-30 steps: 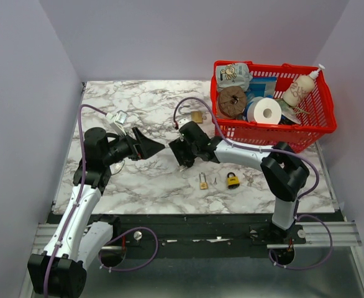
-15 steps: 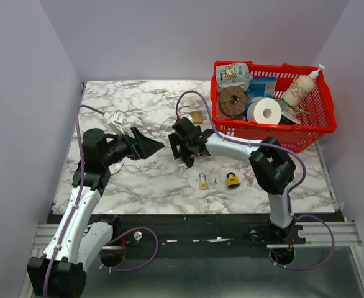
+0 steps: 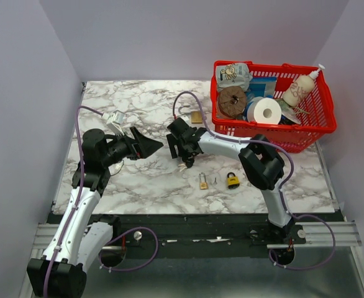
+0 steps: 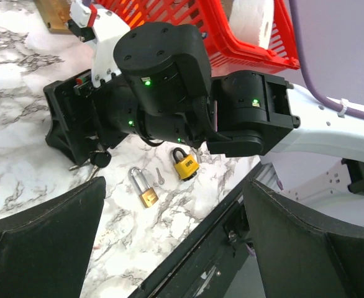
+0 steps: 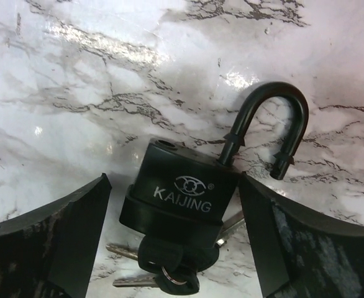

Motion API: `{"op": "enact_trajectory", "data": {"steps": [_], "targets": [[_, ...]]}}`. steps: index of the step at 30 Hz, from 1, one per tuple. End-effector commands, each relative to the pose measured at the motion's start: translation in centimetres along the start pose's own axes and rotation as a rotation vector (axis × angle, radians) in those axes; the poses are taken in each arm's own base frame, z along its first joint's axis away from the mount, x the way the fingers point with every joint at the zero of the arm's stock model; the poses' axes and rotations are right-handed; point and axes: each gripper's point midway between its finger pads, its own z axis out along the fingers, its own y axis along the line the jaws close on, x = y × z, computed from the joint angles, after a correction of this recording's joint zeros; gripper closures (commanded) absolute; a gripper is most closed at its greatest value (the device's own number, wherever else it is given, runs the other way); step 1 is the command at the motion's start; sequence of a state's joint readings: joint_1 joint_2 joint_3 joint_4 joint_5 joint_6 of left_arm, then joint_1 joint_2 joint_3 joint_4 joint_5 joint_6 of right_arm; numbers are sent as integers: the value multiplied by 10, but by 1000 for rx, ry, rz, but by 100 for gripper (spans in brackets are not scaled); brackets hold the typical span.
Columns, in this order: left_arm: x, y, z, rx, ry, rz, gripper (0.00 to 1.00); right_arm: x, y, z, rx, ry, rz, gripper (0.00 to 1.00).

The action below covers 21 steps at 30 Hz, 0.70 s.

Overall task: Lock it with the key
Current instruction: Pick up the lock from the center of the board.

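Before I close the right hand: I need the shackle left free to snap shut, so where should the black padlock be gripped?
Grip the black padlock by its body's narrow sides, coming down from above. It lies flat, logo up, with the right hand straddling it; that likely leaves the open shackle clear.

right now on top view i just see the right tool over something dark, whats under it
Observer: A black KAIJING padlock lies flat on the white marbled table, between the fingers of the open right tool.
Operator: shackle shut or open
Observer: Open; one leg of the black shackle is out of the body.
Operator: key in it
Observer: No, the black-headed keys lie by its keyhole end, ringed together.
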<state>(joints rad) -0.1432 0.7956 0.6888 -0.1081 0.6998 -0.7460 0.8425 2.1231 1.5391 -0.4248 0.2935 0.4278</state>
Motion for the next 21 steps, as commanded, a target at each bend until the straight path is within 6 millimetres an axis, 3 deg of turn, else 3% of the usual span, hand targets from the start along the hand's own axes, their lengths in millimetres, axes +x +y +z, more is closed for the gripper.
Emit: {"op": "enact_trajectory", "data": {"steps": [1,3,4,5,7,12,13,15,21], "targets": [[-10,13,-4,-91,-44,9,1,10,-6,15,54,37,-5,14],[-13,19,-6,-121,-58,2,1,12,-5,13,41,45,-11,21],[-14,25,-7,-153,-61,-10,1,12,-4,10,31,46,-18,32],[-14,29,-9,-168,-62,-19,1,16,-2,8,8,57,-28,36],[-18,41,-13,-205,-77,-47,2,7,2,-5,-35,30,-50,50],[-19,48,-18,-192,-47,-64,2,-16,33,-44,-274,-59,-152,77],[-18,54,-20,-211,-29,-64,2,-23,37,-58,-315,-92,-203,86],[-14,57,-22,-200,9,-79,2,-29,52,-78,-433,-126,-267,96],[-16,65,-24,-155,50,-140,2,-48,69,-146,-637,-306,-538,99]]}}
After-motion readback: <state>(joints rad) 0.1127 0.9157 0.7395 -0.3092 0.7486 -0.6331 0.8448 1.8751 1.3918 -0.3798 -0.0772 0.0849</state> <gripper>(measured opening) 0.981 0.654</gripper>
